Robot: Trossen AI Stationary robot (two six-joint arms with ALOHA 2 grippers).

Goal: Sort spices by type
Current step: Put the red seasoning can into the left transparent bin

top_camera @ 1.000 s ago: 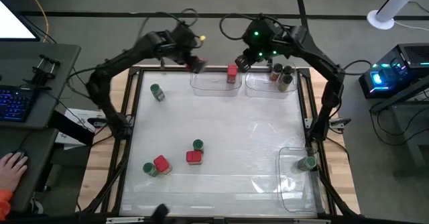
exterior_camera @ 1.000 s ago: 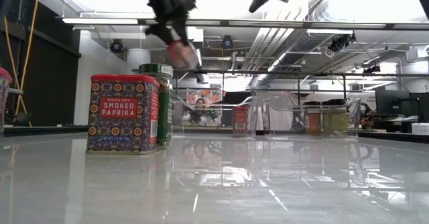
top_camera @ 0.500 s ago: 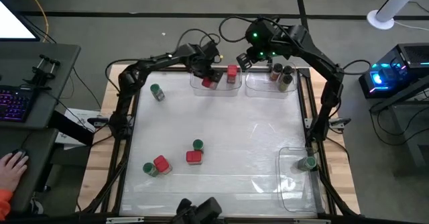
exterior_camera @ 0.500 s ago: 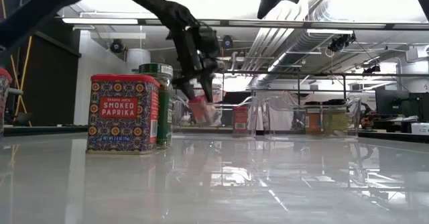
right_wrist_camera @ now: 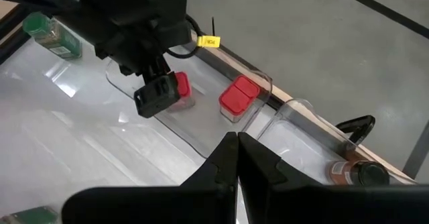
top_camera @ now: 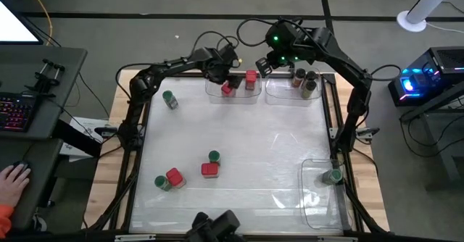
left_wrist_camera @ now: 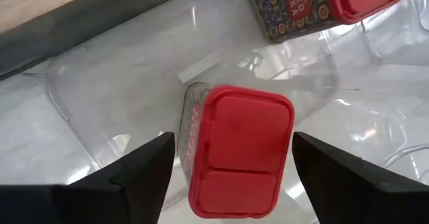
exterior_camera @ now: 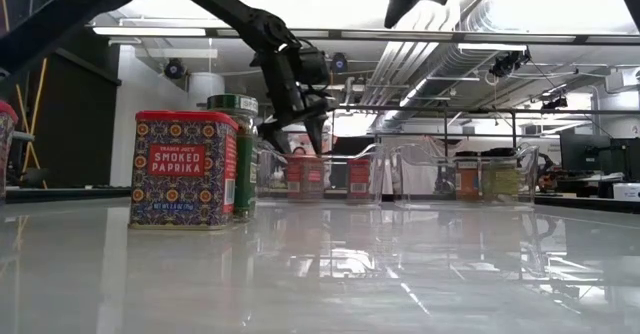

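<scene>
The left gripper hangs released over the far-left clear bin, its fingers apart on both sides of a red-capped spice jar standing inside, beside another red-capped jar. The right gripper is clenched, grasping nothing, above the bins.

Grey floor surrounds the counter; a desk (with lit keyboard) stands beside; ceiling pipes overhead.
</scene>
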